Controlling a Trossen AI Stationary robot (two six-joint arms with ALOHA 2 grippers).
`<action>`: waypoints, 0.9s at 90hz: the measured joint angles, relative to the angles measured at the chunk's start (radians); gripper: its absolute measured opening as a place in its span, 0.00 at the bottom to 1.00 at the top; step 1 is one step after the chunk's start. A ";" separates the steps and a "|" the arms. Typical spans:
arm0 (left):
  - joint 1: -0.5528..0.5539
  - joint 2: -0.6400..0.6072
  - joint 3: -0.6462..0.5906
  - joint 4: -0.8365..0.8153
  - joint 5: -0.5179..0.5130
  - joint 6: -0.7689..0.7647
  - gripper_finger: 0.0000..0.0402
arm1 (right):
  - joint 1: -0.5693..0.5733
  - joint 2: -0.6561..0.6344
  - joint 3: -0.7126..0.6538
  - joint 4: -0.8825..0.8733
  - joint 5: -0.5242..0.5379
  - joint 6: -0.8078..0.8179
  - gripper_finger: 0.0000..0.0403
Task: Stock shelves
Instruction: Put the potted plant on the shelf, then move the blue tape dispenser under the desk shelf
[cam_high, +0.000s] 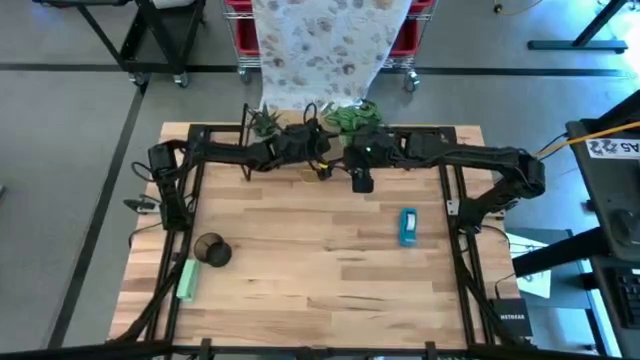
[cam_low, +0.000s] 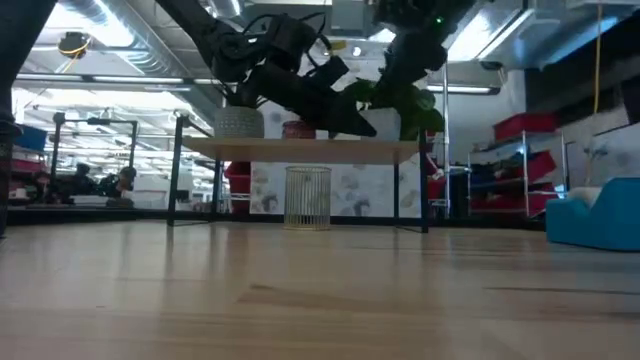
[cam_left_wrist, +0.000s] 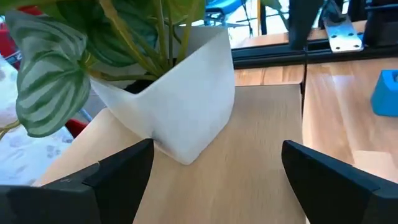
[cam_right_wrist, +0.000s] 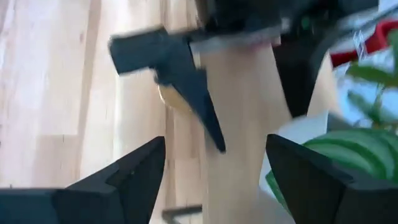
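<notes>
The shelves (cam_low: 300, 150) stand at the table's far edge, a light plank on thin black legs. On the plank stand a white pot (cam_left_wrist: 186, 106) with a green leafy plant (cam_low: 400, 100), a pale ribbed pot (cam_low: 238, 122) and a small red thing (cam_low: 298, 128). A wire basket (cam_low: 308, 197) stands under the plank. My left gripper (cam_left_wrist: 217, 168) hovers open over the plank, just in front of the white pot, with nothing between its fingers. My right gripper (cam_right_wrist: 217, 174) is open above the shelves' near side, also with nothing in it.
A blue item (cam_high: 408, 226) lies on the table's right half. A dark cup (cam_high: 212, 250) and a green item (cam_high: 187, 280) sit near the left rail. Bare wood lies between them. Patterned cloth (cam_high: 320, 50) hangs behind the shelves.
</notes>
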 joint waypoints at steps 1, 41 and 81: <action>0.000 -0.001 0.000 -0.001 -0.002 0.001 0.84 | 0.000 0.000 -0.001 0.000 0.001 0.005 0.66; -0.005 -0.029 -0.001 0.020 -0.030 0.009 0.84 | 0.000 0.031 -0.004 0.014 0.054 0.050 0.66; -0.012 -0.117 0.001 0.017 -0.036 -0.007 0.84 | 0.001 0.042 -0.004 0.019 0.128 0.059 0.66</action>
